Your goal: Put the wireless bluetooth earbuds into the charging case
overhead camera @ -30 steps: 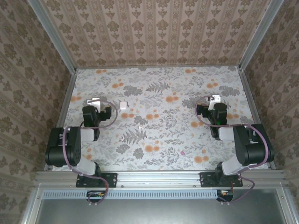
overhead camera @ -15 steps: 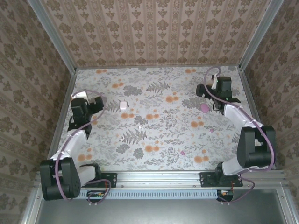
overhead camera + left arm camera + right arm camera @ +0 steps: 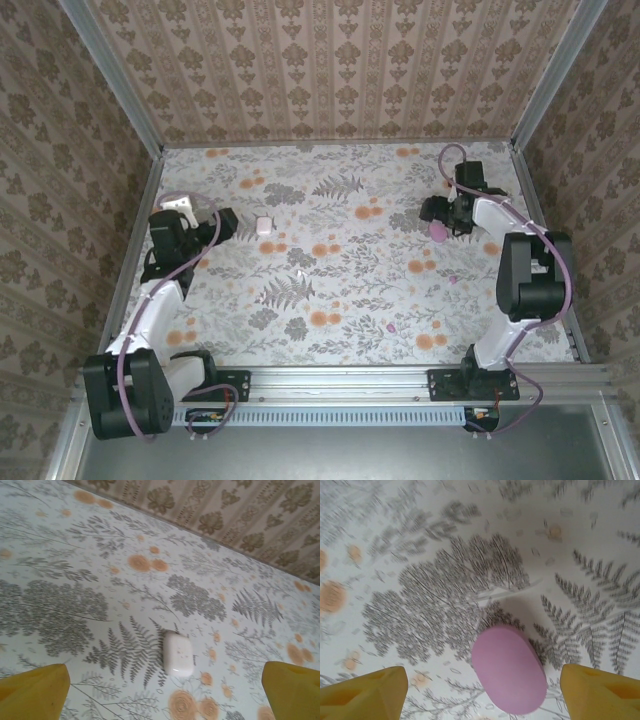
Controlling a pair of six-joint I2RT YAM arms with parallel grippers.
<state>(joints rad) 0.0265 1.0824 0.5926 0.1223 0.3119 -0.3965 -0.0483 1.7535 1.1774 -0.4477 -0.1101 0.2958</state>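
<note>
Floral table (image 3: 60, 595): white rounded case (image 3: 178, 653).

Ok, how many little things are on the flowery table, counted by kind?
white charging case: 1
pink oval case: 1
tiny white earbuds: 2
tiny pink specks: 2
Total: 6

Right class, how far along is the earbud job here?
Done: nothing. The white earbuds lie loose on the table, apart from the closed white charging case. In hand: the open right gripper is above a pink oval object; the left gripper hangs open. Left: opening the case, inserting the earbuds.
</note>
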